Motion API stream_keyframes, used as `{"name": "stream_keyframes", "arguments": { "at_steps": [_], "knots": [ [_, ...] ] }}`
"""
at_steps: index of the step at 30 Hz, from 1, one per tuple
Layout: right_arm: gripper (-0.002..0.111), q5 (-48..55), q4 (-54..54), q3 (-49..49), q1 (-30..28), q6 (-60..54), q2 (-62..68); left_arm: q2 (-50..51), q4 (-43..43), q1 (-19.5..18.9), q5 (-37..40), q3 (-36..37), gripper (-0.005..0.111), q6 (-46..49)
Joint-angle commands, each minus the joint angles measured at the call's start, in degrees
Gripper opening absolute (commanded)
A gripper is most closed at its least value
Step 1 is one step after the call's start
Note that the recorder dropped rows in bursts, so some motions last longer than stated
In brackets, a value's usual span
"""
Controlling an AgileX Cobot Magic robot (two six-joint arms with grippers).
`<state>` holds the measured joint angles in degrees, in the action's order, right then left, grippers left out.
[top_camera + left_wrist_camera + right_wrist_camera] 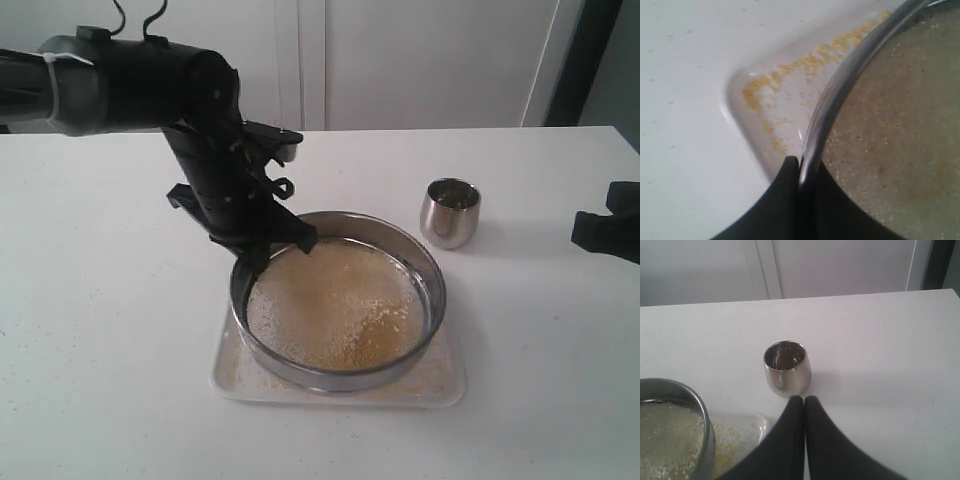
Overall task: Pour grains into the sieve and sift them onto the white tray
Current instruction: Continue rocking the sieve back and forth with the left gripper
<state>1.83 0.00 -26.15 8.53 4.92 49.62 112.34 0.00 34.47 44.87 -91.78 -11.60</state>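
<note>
Grains [335, 300] lie in the sieve [340, 378], over the white tray [228, 378] on the counter [100, 330] — your left end effector [799, 161] pinches the sieve's rim; your right end effector [804, 400] is closed, empty, well to the right of the cup [787, 369].

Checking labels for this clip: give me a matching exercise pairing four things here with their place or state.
1 sieve
2 tray
3 cup
4 right end effector

A shut, holding nothing
B upright on the table
C rim gripped by the left end effector
D beneath the sieve, grains along its edge

Pairs: 1-C, 2-D, 3-B, 4-A
</note>
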Motion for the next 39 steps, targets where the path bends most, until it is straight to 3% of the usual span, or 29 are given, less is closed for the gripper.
{"name": "stream_keyframes", "arguments": {
  "at_steps": [1,4,7,9,12,15,18,21,23,25,29,32,36,38,39],
  "knots": [
    [0.0,-0.2,0.0,0.2,0.1,-0.2,-0.3,-0.1,-8.6,0.8,-5.2,-0.1,0.0,4.0],
    [0.0,-0.2,0.0,0.2,0.1,-0.2,-0.3,0.4,-4.8,3.2,-4.5,-0.2,0.0,3.5],
    [0.0,-0.2,0.0,0.2,0.1,-0.2,-0.3,-1.1,-0.5,-1.5,-0.9,-0.2,0.0,0.8],
    [0.0,-0.2,0.0,0.2,0.1,-0.2,-0.3,-1.7,-4.1,-4.1,-1.2,-0.2,0.0,-0.2],
    [0.0,-0.2,0.0,0.2,0.1,-0.2,-0.3,-0.6,-15.2,-0.6,-6.9,0.1,0.0,6.3],
    [0.0,-0.2,0.0,0.2,0.1,-0.2,-0.3,0.6,-12.8,2.9,-6.6,0.1,0.0,7.2],
    [0.0,-0.2,0.0,0.2,0.1,-0.2,-0.3,-0.3,-7.0,-0.1,-0.5,0.1,0.0,5.6],
    [0.0,-0.2,0.0,0.2,0.1,-0.2,-0.3,-1.8,-7.0,-3.4,-1.0,0.1,0.0,4.1],
    [0.0,-0.2,0.0,0.2,0.1,-0.2,-0.3,-1.8,-10.4,-2.7,-4.0,0.1,0.0,4.1],
    [0.0,-0.2,0.0,0.2,0.1,-0.2,-0.3,-0.2,-11.2,1.0,-4.7,0.1,0.0,6.1],
    [0.0,-0.2,0.0,0.2,0.1,-0.2,-0.3,-1.5,-3.2,-1.8,0.5,0.1,0.0,3.3],
    [0.0,-0.2,0.0,0.2,0.1,-0.2,-0.3,-0.3,-5.1,3.4,-1.6,0.3,0.0,7.1],
    [0.0,-0.2,0.0,0.2,0.1,-0.2,-0.3,-3.4,-3.6,-4.5,1.5,0.3,0.0,4.5],
    [0.0,-0.2,0.0,0.2,0.1,-0.2,-0.3,-3.7,-6.7,-3.6,-1.6,0.4,0.0,3.7],
    [0.0,-0.2,0.0,0.2,0.1,-0.2,-0.3,-2.7,-8.5,-0.1,-5.5,0.4,0.0,3.7]
  ]
}}
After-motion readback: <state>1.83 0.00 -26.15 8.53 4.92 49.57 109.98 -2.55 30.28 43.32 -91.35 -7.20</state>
